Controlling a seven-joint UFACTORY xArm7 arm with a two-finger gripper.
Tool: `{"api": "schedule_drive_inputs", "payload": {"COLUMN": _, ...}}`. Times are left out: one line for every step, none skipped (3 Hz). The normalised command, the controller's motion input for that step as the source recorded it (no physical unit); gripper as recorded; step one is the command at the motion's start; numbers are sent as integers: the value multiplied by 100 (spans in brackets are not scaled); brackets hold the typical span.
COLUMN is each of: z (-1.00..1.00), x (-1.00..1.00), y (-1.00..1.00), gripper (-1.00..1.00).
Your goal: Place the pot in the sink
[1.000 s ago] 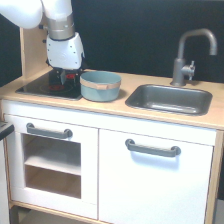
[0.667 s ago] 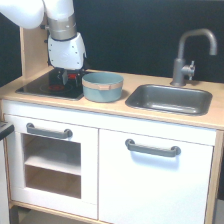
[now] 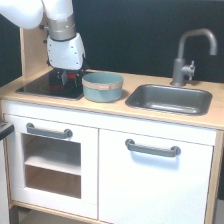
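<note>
Seemingly hand beside pot, opening unclear

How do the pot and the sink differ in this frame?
The pot is round and light blue-teal with a tan band; the sink is rectangular and grey. The pot stands on the countertop, while the sink is recessed into it. The sink is wider than the pot. Both are open-topped.

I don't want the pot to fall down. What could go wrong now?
The pot sits on the counter by the stovetop, not yet in the sink. The gripper is right beside it, so it might bump it. If it grabs only the rim, the pot could tip or slip.
</note>
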Motion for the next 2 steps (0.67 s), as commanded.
{"api": "schedule_drive_inputs", "payload": {"z": -88, "x": 50, "y": 16, "gripper": 28}}
{"api": "schedule_drive_inputs", "payload": {"z": -95, "x": 0, "y": -11, "gripper": 85}}
